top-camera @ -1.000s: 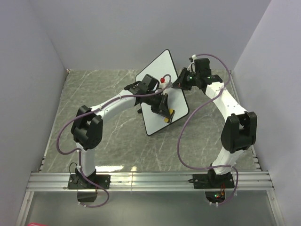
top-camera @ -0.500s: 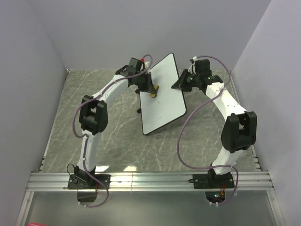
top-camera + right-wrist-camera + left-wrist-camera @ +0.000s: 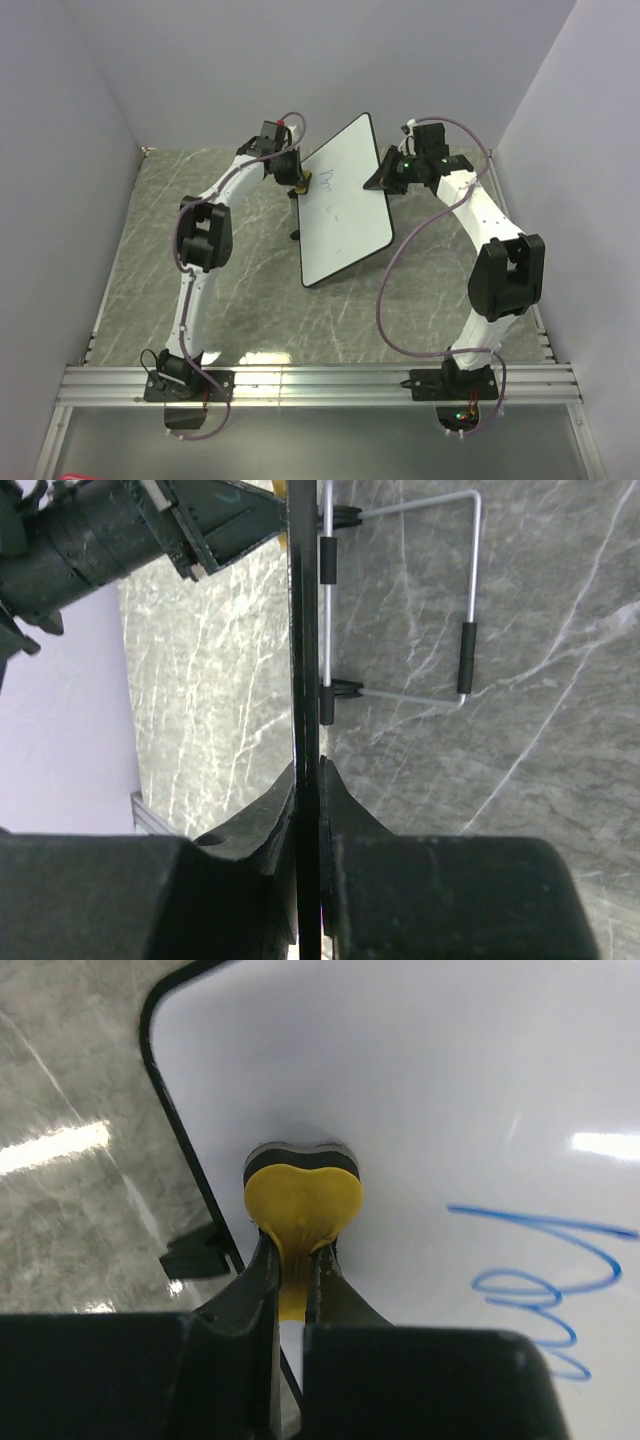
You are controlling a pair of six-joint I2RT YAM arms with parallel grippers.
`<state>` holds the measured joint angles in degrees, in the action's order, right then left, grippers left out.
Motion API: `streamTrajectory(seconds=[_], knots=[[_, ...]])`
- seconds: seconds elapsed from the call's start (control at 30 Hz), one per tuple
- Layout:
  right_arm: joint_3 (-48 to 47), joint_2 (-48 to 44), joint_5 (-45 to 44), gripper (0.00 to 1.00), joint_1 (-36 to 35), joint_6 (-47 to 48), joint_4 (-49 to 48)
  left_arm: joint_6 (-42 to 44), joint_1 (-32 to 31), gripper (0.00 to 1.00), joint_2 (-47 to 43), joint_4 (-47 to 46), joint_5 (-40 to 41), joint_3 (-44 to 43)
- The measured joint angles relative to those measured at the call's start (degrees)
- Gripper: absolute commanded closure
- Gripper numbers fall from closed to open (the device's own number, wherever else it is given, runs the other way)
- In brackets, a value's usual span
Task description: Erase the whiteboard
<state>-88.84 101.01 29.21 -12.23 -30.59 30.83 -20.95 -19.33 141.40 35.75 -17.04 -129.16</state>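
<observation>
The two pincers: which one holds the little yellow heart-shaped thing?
The left pincer grips the small yellow heart-shaped eraser against the large white whiteboard; the right pincer instead clamps that board's thin black rim.

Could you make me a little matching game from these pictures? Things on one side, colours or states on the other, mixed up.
Things:
1 eraser
2 scribble
3 right gripper
4 stand

Colours or states:
a blue
b shut on the whiteboard rim
c yellow
d grey wire

Pairs: 1-c, 2-a, 3-b, 4-d.
</observation>
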Motion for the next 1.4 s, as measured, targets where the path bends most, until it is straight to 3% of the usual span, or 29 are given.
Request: streamTrajectory(seconds=[0.17, 0.33, 0.53, 0.73, 1.07, 1.4], knots=[[-2.69, 1.57, 0.96, 1.0, 0.0, 0.24, 2.69, 3.04, -1.86, 1.0, -9.16, -4.59, -1.55, 13.9], [-3.65, 2.34, 1.09, 1.0, 0.0, -0.13, 3.58, 5.77, -8.79, 1.0, -19.91, -4.17, -2.54, 23.69], [-3.72, 2.84, 1.25, 1.0, 0.37, -0.22, 3.76, 8.24, -18.86, 1.0, -27.56, 0.09, -3.82, 25.64], [-4.07, 3.37, 2.21, 1.0, 0.57, 0.33, 2.99, 7.56, -24.13, 1.0, -31.89, 1.79, -8.31, 28.94], [-2.93, 3.06, 3.67, 1.0, 0.57, 2.1, 0.83, 1.27, -24.13, 1.0, -37.27, -3.04, -8.2, 44.54], [-0.83, 1.95, 3.85, 1.0, 0.57, 1.18, -0.72, -2.29, -16.65, 1.0, -35.74, -5.51, 0.22, 47.17]])
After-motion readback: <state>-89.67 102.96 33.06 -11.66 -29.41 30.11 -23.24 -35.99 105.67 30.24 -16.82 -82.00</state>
